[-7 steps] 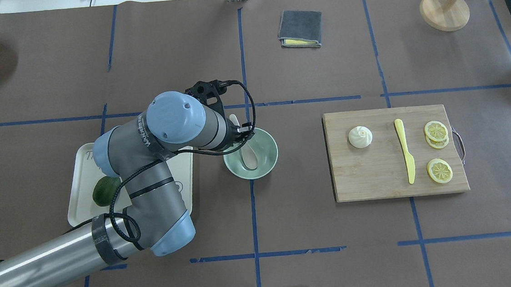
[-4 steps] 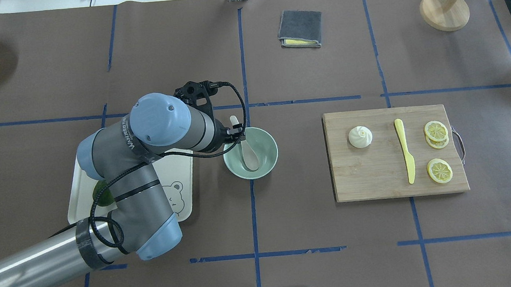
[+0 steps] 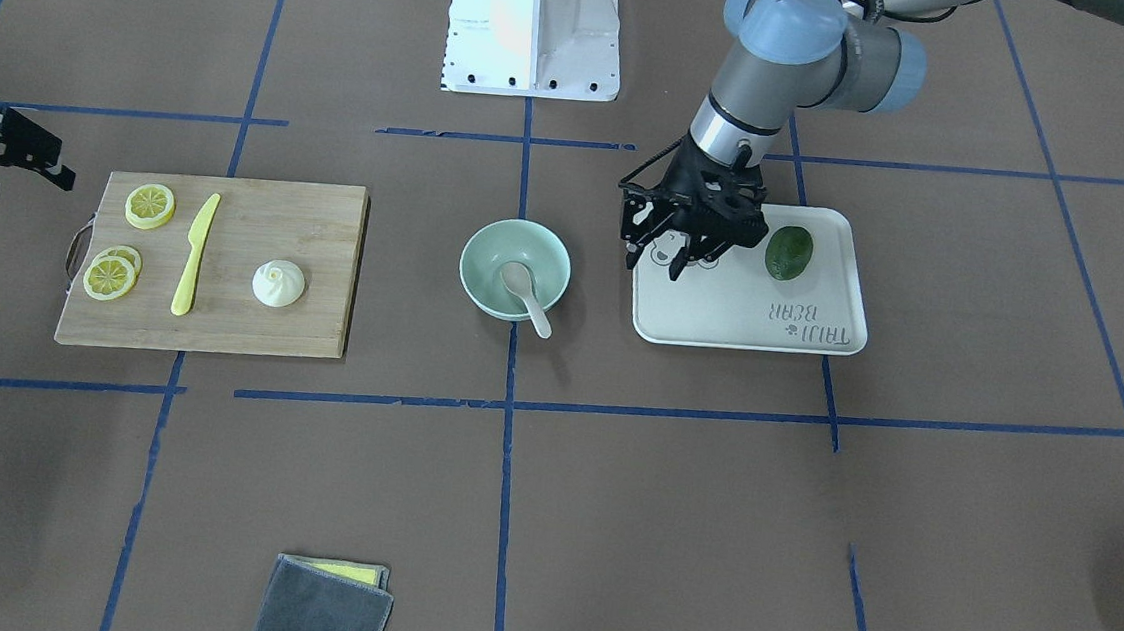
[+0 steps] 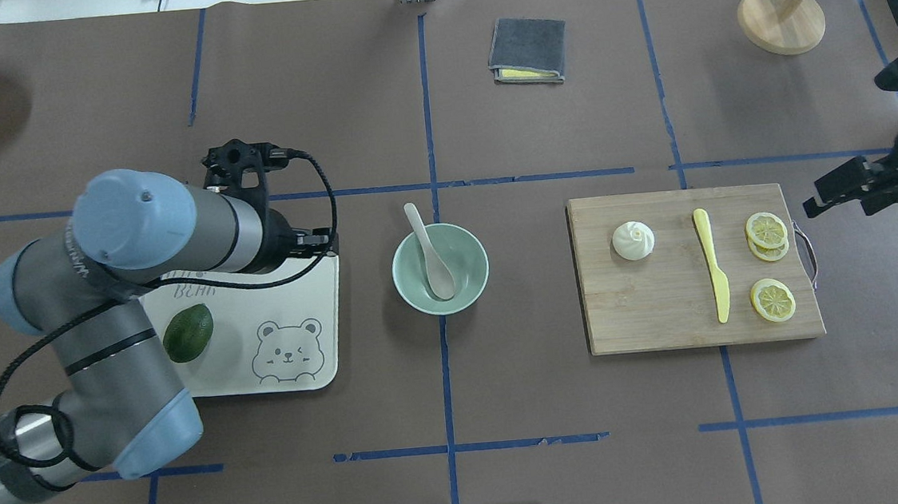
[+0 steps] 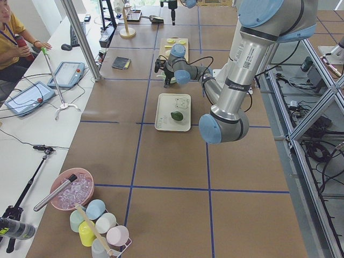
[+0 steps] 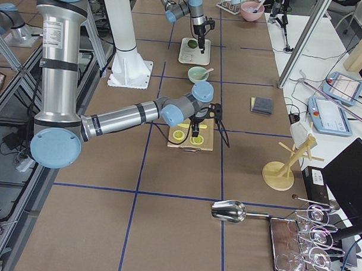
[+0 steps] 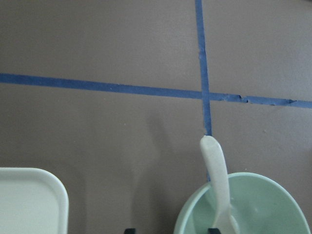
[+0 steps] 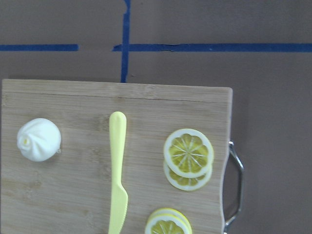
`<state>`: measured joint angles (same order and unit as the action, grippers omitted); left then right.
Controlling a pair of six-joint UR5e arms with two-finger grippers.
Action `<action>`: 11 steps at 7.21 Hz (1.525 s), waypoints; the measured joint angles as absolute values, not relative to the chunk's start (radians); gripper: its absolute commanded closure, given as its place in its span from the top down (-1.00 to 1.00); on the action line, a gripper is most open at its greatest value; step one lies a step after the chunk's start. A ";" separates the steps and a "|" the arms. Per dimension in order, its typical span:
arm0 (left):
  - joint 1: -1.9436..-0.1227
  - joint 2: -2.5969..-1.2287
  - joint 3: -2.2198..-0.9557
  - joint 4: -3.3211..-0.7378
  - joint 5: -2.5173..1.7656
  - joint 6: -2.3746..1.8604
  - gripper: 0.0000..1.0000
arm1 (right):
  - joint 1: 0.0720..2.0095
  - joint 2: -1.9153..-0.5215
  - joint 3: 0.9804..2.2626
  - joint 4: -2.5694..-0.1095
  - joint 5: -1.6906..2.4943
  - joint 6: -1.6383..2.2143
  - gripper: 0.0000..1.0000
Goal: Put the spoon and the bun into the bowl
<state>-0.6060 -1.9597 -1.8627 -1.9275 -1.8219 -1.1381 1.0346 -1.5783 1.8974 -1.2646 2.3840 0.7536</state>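
Both jaws: spread, empty.
Bun [image 4: 633, 240]: right gripper [image 4: 842, 201] centres overhead, pinches gently, low on sides.
Bowl [image 4: 473, 272]: release beside spoon [image 4: 428, 245].

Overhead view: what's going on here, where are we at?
The spoon lies in the mint bowl, scoop down, its handle sticking out over the rim. The left gripper hangs open and empty over a corner of the bear tray beside the bowl. The bun sits on the cutting board, not yet picked up. The right gripper hovers open just off the board's handle end.
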 measured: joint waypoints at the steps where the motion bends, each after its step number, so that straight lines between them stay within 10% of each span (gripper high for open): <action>1: -0.648 -1.905 -1.908 -1.928 -1.855 -1.099 0.24 | 0.948 -1.512 1.892 -1.260 2.297 0.858 1.00; 9: -0.680 -1.849 -1.960 -1.926 -1.882 -1.068 0.36 | 0.687 -1.284 1.724 -1.262 2.012 1.078 0.99; 11: -0.677 -1.849 -1.960 -1.926 -1.882 -1.069 0.36 | 0.678 -1.265 1.698 -1.262 1.994 1.078 0.58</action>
